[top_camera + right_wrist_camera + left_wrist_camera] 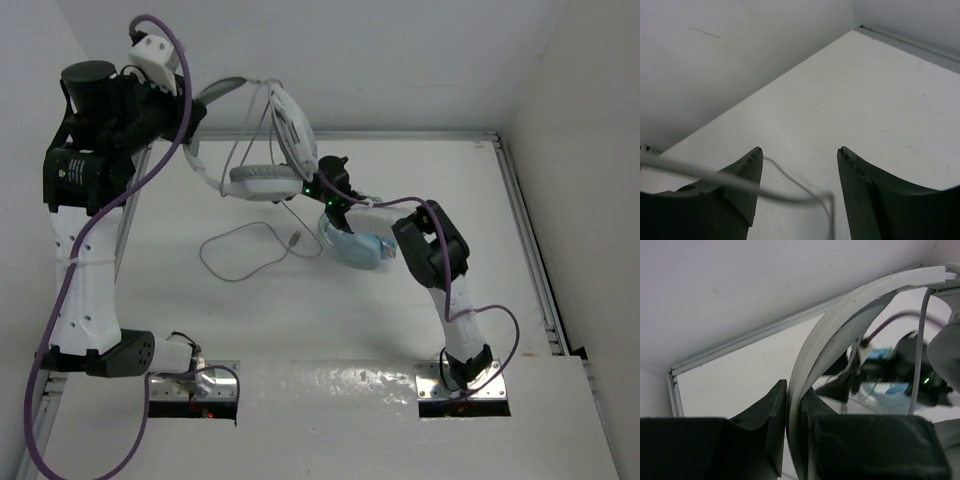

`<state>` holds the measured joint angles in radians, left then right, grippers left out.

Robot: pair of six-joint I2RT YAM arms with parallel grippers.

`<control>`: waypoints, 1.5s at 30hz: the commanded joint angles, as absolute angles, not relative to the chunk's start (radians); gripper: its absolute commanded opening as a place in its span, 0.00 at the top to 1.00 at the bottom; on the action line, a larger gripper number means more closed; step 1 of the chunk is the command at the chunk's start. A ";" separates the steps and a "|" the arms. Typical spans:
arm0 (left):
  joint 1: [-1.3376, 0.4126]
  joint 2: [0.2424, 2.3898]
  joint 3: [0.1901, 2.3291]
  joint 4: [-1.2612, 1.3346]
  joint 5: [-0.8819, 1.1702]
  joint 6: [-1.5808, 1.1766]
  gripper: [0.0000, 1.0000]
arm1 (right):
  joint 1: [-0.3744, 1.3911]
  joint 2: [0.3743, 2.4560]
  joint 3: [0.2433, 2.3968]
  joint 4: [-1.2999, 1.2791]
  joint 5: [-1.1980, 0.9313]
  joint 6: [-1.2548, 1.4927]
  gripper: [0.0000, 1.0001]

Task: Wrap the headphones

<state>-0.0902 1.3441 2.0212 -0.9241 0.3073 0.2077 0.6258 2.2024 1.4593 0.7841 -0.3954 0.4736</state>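
The white and light-grey headphones hang in the air at the back of the table, one oval ear cup lowest. My left gripper is raised high and shut on the curved headband, which runs up between its jaws in the left wrist view. The thin grey cable drops from the headphones and loops on the table. My right gripper is open beside the low ear cup. In the right wrist view the cable crosses between its spread jaws, touching nothing that I can see.
A light blue, rounded thing lies on the table just under the right arm. White walls close the back and both sides. A metal rail runs along the table's right edge.
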 commanded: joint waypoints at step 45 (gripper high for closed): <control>0.155 1.770 1.778 -0.232 -0.183 0.240 1.00 | 1.160 1.715 1.417 -0.029 -0.142 -0.149 1.00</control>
<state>0.2180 1.8385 1.8599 -0.4675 -0.1104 0.0292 1.1435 1.8416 1.3579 0.0856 -0.2996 -0.0391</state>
